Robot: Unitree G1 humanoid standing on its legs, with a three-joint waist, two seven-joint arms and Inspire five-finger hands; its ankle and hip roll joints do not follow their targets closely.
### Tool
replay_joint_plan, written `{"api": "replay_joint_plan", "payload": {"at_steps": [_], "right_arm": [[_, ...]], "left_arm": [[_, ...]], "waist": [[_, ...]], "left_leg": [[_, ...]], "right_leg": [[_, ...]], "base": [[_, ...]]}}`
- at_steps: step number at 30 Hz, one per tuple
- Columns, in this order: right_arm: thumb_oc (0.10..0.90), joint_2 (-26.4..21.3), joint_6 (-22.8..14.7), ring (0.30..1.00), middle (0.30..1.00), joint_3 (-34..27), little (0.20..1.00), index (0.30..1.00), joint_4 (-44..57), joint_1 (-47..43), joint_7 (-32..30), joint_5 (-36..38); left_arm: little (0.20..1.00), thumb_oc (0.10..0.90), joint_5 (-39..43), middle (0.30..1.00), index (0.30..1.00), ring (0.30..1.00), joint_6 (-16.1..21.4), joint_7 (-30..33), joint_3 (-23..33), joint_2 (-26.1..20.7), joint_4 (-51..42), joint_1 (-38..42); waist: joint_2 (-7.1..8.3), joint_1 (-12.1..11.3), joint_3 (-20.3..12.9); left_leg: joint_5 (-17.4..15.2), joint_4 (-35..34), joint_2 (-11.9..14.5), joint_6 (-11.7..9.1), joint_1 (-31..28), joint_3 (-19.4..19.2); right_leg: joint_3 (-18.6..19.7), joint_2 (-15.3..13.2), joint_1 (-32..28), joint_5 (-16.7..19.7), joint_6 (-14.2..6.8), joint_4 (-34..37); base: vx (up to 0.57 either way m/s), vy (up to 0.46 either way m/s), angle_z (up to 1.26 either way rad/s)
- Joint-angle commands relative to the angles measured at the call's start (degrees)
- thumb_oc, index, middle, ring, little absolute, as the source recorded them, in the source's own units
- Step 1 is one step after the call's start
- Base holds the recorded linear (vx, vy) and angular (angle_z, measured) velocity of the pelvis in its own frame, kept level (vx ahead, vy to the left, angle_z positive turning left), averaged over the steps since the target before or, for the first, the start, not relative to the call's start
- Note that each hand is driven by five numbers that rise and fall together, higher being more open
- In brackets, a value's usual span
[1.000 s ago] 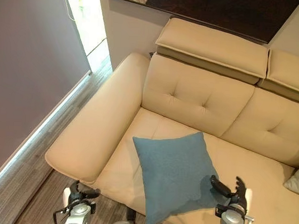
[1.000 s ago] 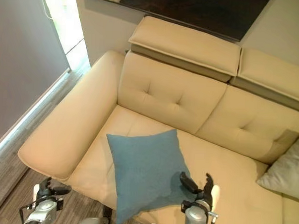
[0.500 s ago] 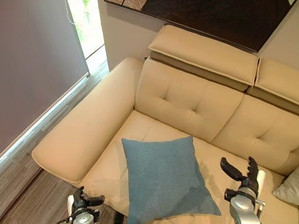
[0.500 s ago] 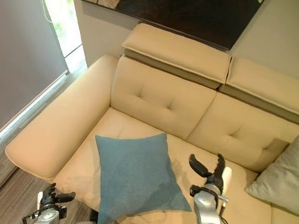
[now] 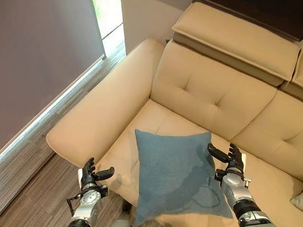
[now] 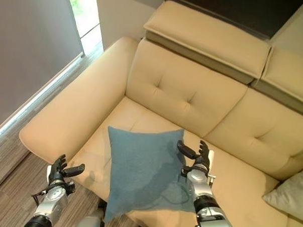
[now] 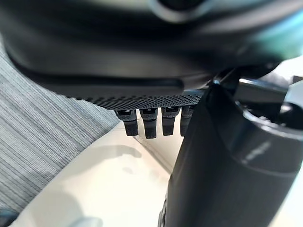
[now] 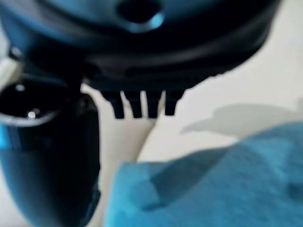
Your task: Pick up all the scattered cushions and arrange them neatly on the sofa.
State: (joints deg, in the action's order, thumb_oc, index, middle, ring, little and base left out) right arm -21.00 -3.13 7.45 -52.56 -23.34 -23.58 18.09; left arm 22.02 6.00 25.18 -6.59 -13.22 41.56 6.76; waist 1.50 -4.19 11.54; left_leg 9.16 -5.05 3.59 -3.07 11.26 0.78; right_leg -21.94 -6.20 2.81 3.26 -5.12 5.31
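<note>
A blue square cushion (image 5: 176,177) lies flat on the seat of the cream sofa (image 5: 212,96), one corner hanging over the front edge. My right hand (image 5: 231,159) hovers open just above the cushion's right corner, fingers spread, holding nothing; its wrist view shows the blue cushion (image 8: 213,184) under it. My left hand (image 5: 90,178) is open and empty in front of the sofa's front edge, below the left armrest (image 5: 104,109). The corner of a grey cushion (image 6: 291,195) rests on the seat at the far right.
Wood-look floor (image 5: 32,189) runs along the sofa's left side beside a grey wall (image 5: 33,53). A bright window strip (image 5: 108,11) lies beyond the armrest. The seat right of the blue cushion is bare.
The camera has tilted down and shifted. My right hand has come closer to the blue cushion's right corner. My left hand has risen toward the sofa's front edge. The cushion lies as before.
</note>
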Motion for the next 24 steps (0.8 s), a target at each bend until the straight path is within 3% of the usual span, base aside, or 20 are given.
{"api": "replay_joint_plan", "payload": {"at_steps": [1,4,8,9,10,11,19,24], "right_arm": [[0.800,-5.4,-0.6,0.900,0.900,3.1,0.900,0.900,-3.0,-5.7,3.4,-3.4],[0.800,-6.3,1.3,0.900,0.900,9.9,0.900,0.900,-4.0,-6.7,8.3,-10.2],[0.800,-5.9,2.3,0.900,0.900,13.4,0.900,0.900,-4.8,-7.2,11.8,-11.9],[0.662,-5.6,2.7,0.693,0.693,14.8,0.693,0.693,-4.5,-7.2,14.6,-10.6],[0.466,-5.7,2.8,0.399,0.399,15.4,0.399,0.399,-3.7,-7.0,16.1,-10.0],[0.400,-5.7,2.6,0.300,0.300,16.3,0.300,0.300,-2.5,-6.5,17.7,-9.4],[0.400,-8.3,1.6,0.300,0.300,20.2,0.300,0.300,8.1,-3.1,23.9,-7.5],[0.400,-8.9,2.4,0.300,0.300,20.9,0.300,0.300,12.4,-2.2,25.6,-6.7]], "left_arm": [[0.900,0.800,0.7,0.900,0.900,0.900,5.4,-1.9,-0.2,-1.8,-2.3,6.1],[0.900,0.800,0.9,0.900,0.900,0.900,5.5,-3.2,-1.2,-2.5,-3.5,7.6],[0.900,0.800,1.8,0.900,0.900,0.900,5.5,-4.0,-2.2,-2.6,-4.6,9.5],[0.900,0.800,2.8,0.900,0.900,0.900,5.5,-4.7,-2.7,-2.5,-5.5,10.7],[0.900,0.800,3.2,0.900,0.900,0.900,5.5,-5.1,-3.0,-2.4,-5.8,11.3],[0.900,0.800,3.6,0.900,0.900,0.900,5.5,-5.6,-3.4,-2.4,-6.1,11.9],[0.900,0.800,8.3,0.900,0.900,0.900,5.3,-9.3,-7.2,-1.7,-12.3,16.8],[0.900,0.800,9.6,0.900,0.900,0.900,2.8,-10.6,-9.3,-0.2,-8.5,20.4]], "waist": [[1.68,-0.5,-0.6],[1.94,-0.6,-0.5],[2.14,-0.6,-0.5],[2.17,-0.5,-0.4],[2.21,-0.4,-0.4],[2.28,-0.2,-0.4],[2.34,1.4,-0.6],[2.04,2.6,-0.7]], "left_leg": [[-7.6,0.0,-0.6,-1.3,-0.1,-1.9],[-7.1,0.0,-0.5,-1.5,0.7,-1.8],[-6.9,0.0,-0.4,-1.6,1.0,-1.9],[-6.8,0.0,-0.4,-1.6,1.1,-1.9],[-6.8,0.0,-0.3,-1.6,1.0,-1.9],[-6.8,0.0,-0.3,-1.6,0.9,-2.0],[-7.2,0.0,-0.1,-1.5,-0.3,-2.6],[-7.2,0.0,0.0,-1.4,-0.5,-3.1]], "right_leg": [[0.4,-3.0,1.5,-3.5,-2.6,-0.3],[0.2,-2.9,2.3,-3.3,-2.4,-0.3],[0.3,-2.8,2.6,-3.3,-2.3,-0.3],[0.4,-2.7,2.7,-3.3,-2.2,-0.3],[0.5,-2.7,2.7,-3.3,-2.2,-0.3],[0.5,-2.7,2.5,-3.4,-2.1,-0.3],[0.7,-2.8,1.6,-3.4,-2.4,-0.3],[1.1,-2.8,1.8,-3.2,-2.5,-0.3]], "base": [[-0.03,-0.020,0.04],[-0.02,-0.014,0.07],[0.00,-0.004,0.01],[0.00,0.000,0.00],[0.00,0.000,0.00],[0.00,0.000,0.00],[0.01,0.002,-0.02],[0.00,0.006,-0.05]]}}
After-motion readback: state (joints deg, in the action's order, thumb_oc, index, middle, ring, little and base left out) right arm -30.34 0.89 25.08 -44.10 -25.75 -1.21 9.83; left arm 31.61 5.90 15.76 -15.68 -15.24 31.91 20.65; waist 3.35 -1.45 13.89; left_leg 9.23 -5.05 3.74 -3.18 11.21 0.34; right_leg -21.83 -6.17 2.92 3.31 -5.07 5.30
